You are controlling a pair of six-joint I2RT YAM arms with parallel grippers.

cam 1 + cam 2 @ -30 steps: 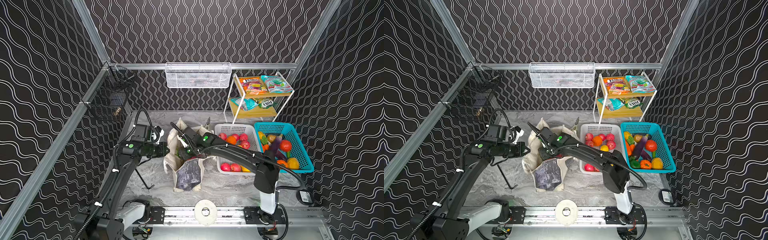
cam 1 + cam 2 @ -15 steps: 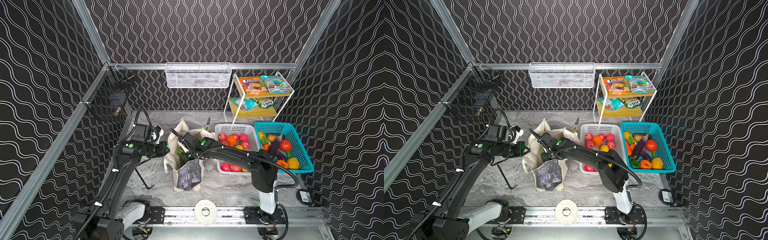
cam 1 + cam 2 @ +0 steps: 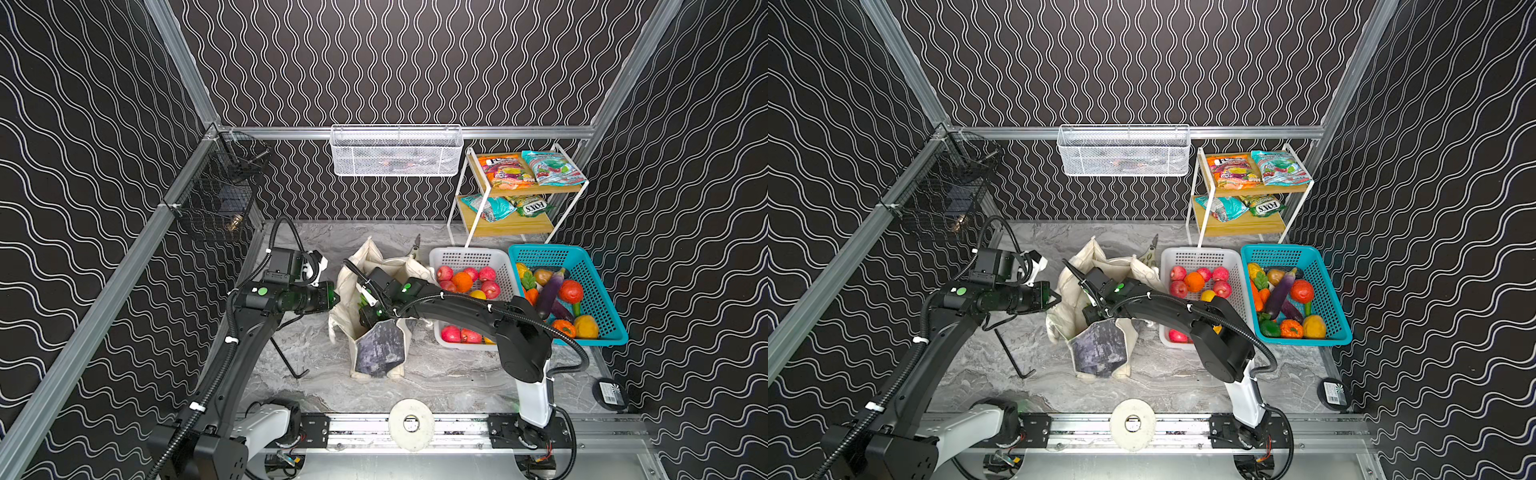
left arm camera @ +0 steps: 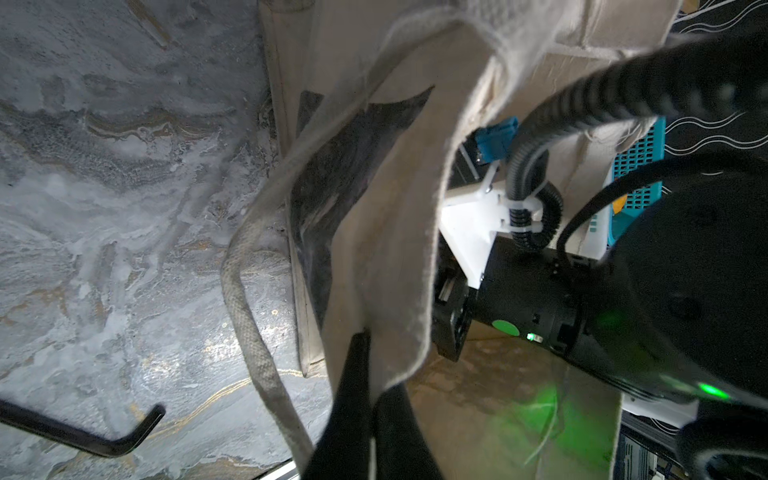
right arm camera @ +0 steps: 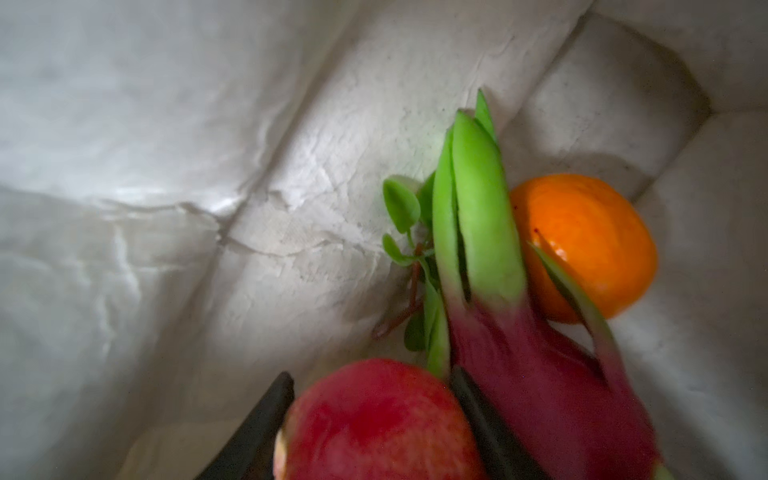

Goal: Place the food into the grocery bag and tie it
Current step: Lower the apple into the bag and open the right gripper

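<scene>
While my left gripper [image 4: 368, 361] is clamping tight on the cream rim of the grocery bag [image 3: 378, 349], holding nothing but cloth, the bag is standing upright on the marble table [image 3: 436, 374] with its mouth pulled open. And my right gripper [image 5: 372, 376] is hanging deep inside that bag, folks! Its 2 black fingers [image 5: 257, 428] are gripping a red apple [image 5: 374, 419], 1 on each side of it, jaws about half spread around the fruit. Touching the apple inside the bag, a pink dragon fruit [image 5: 540, 395] is lying with its green leaves pointing at the canvas wall. Behind those leaves an orange [image 5: 582, 245] is sitting in the bag's corner. Outside, 1 cream handle [image 4: 245, 299] is drooping down the bag's side toward the table. Just beside the bag on my right, the white basket [image 3: 469, 259] is holding more apples and oranges, and the teal basket [image 3: 590, 282] is sitting past it, farther from the bag. On the bag's other side, apart from it, a black hex key [image 3: 286, 357] is lying. Snack packets [image 3: 511, 170] are resting on a shelf well behind the bag.
</scene>
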